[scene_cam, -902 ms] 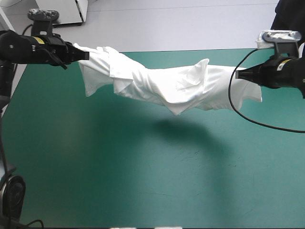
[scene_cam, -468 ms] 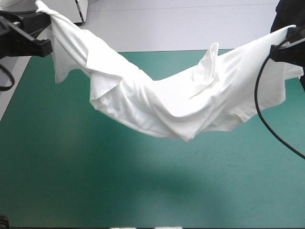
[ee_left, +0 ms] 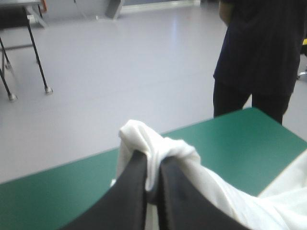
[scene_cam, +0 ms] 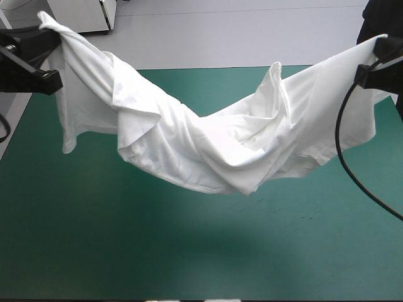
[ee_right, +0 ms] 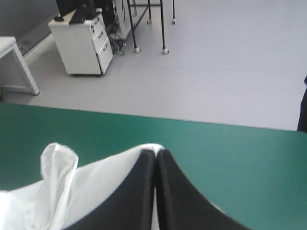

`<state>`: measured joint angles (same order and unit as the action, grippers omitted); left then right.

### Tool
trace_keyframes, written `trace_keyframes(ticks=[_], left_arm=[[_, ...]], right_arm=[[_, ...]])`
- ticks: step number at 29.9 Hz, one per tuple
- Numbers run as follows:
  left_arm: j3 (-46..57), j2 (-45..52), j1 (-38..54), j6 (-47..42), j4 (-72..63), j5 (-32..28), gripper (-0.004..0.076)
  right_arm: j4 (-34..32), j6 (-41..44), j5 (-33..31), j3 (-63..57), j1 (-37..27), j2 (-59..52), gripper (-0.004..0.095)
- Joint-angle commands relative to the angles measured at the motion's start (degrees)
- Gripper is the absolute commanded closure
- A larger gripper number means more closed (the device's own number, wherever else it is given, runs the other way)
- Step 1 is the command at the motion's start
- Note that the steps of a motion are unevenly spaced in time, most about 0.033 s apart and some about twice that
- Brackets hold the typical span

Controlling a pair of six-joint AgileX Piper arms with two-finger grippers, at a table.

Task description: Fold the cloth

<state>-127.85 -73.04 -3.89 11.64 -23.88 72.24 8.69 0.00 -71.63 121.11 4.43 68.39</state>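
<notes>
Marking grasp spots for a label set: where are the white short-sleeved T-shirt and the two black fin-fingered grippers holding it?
White short-sleeved T-shirt (scene_cam: 208, 151): high view, its sagging middle.
Black-fingered left gripper (ee_left: 153, 163): left wrist view, between fingertips pinching the cloth.
Black-fingered right gripper (ee_right: 156, 153): right wrist view, where fingertips meet.

Soft, thin cloth in the T-shirt (scene_cam: 208, 151), white and matt, creased into loose folds (no sheen anywhere). Smooth, matt teal-green cover (scene_cam: 189, 251), faintly scuffed in places. Black fingers (ee_left: 132, 191) smooth, dully glossy, plastic by the look.
</notes>
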Motion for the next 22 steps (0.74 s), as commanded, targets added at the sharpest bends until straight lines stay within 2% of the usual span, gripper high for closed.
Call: trace_keyframes(ticks=[1, 6, 12, 16, 22], left_arm=[[10.01, 4.36, 0.01, -0.88, -0.38, 1.5, 0.0746], [28.24, 9.26, 0.01, -0.64, 2.33, 0.1, 0.0746], [45.92, 6.16, 0.01, 0.58, 2.33, -10.21, 0.0746], [50.07, -0.5, 0.01, 1.62, 2.33, -14.91, 0.0746], [49.29, -13.06, 0.01, 2.81, 1.83, -25.42, 0.0746]], right_arm=[[0.56, 0.0, 0.08, -6.68, 0.0, -3.12, 0.092], [-1.1, -0.31, 0.08, -19.73, 0.0, -5.14, 0.0921], [-1.44, -0.31, 8.49, -33.6, 0.0, -1.76, 0.0921], [-2.75, -0.31, 13.48, -38.61, 0.0, 4.75, 0.0921], [-3.18, -0.31, 19.88, -37.53, 0.0, 19.38, 0.0921]])
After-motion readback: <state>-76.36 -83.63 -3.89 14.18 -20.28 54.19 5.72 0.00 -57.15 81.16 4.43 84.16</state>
